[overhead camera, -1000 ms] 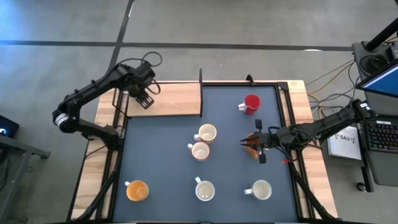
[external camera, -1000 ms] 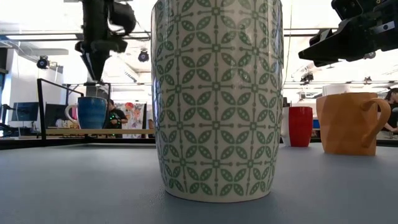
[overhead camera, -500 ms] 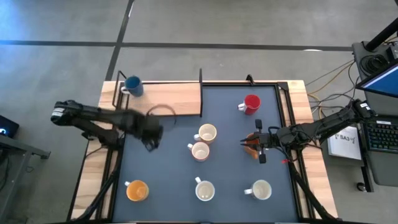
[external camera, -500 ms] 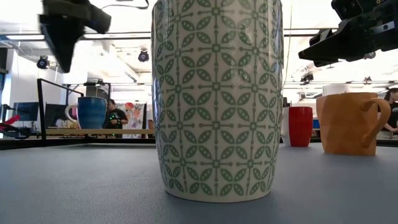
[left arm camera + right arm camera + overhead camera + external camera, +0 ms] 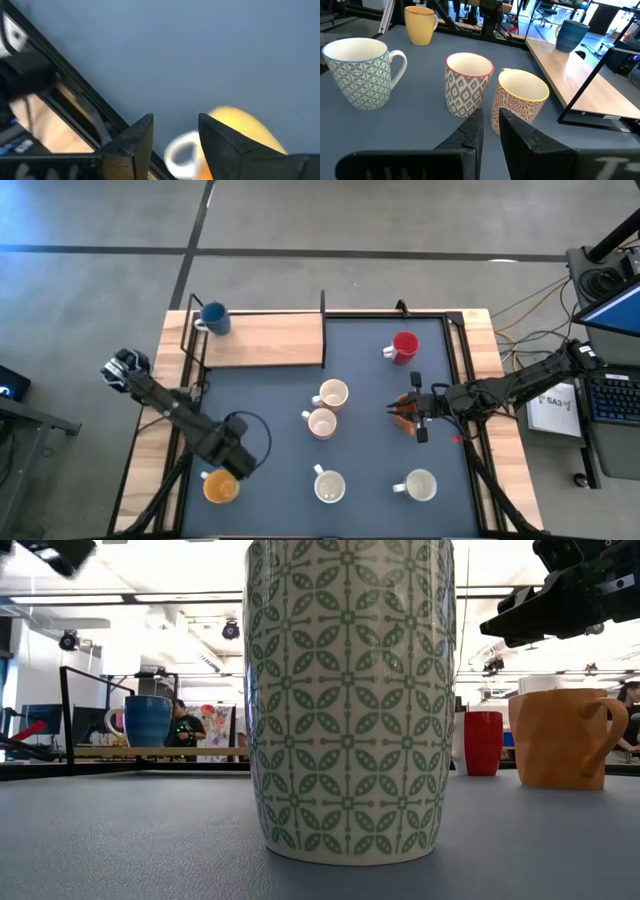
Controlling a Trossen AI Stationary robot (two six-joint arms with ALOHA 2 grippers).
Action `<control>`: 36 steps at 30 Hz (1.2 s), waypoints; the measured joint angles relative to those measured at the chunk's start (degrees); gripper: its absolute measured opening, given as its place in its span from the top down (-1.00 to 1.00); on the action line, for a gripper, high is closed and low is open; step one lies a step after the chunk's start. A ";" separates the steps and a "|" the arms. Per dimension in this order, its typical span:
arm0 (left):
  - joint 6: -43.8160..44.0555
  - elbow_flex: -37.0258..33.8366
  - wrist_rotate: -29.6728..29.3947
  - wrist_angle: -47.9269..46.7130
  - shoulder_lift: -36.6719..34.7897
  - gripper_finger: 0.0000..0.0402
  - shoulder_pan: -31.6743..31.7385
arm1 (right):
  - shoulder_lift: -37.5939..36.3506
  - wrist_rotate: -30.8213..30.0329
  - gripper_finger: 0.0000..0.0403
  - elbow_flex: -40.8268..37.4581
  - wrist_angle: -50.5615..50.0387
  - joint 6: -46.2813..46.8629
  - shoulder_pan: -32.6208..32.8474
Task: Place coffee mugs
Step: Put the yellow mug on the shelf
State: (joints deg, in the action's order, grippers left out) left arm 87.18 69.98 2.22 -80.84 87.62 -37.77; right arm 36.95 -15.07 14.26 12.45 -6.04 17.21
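Dark matting (image 5: 270, 380) lies under our open, empty left gripper (image 5: 232, 461), just above a round orange ceramic mug (image 5: 220, 486); our right gripper is empty, though we cannot tell whether it is open or shut.

Blue mug (image 5: 213, 317) sits upright on the wooden shelf at the far-left corner. Everything else is on the dark mat: red mug (image 5: 404, 347) far right, two patterned mugs (image 5: 327, 409) touching mid-mat, yellow-orange mug (image 5: 220, 486) near left, green-patterned mug (image 5: 329, 486) and a white mug (image 5: 420, 484) along the near edge. An orange mug (image 5: 555, 738) stands right of centre.
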 joint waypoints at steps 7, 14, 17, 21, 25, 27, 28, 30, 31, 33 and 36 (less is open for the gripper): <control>10.82 6.54 -0.02 2.54 2.90 0.13 -5.68 | 0.00 0.00 0.75 0.00 0.00 0.01 0.00; 15.75 13.04 1.14 4.84 10.69 0.12 -8.86 | 0.00 0.00 0.75 0.00 0.00 0.02 0.02; 15.38 15.44 3.24 4.57 13.57 0.12 -8.84 | 0.00 0.00 0.75 0.00 -0.02 0.00 0.01; 13.97 16.58 3.96 3.97 15.82 0.12 -8.84 | -0.02 0.00 0.75 0.00 -0.04 0.00 0.02; 11.47 16.58 4.47 4.32 16.75 0.18 -8.84 | -0.02 0.00 0.75 -0.01 -0.07 0.00 0.01; 10.47 16.56 4.53 4.29 17.23 0.24 -8.84 | 0.00 0.00 0.75 0.00 -0.06 0.00 0.02; 10.04 16.55 4.53 4.31 17.41 0.27 -8.84 | 0.00 0.00 0.75 0.00 -0.05 0.00 0.01; 9.17 16.33 4.63 4.52 17.73 0.34 -8.84 | -0.01 0.00 0.75 -0.01 -0.05 0.01 0.01; 8.63 16.06 4.84 4.87 17.88 0.38 -8.84 | 0.00 0.00 0.75 0.00 -0.05 0.00 0.02; 7.59 15.15 5.83 6.27 17.98 0.45 -8.84 | -0.02 0.00 0.75 0.00 -0.04 0.00 0.02; 6.85 13.04 6.05 8.56 17.81 0.52 -8.79 | 0.00 0.00 0.75 0.00 -0.04 0.00 0.00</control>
State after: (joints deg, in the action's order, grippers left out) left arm 94.03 83.02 8.27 -72.29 105.43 -46.56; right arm 36.94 -15.07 14.26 12.40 -6.04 17.22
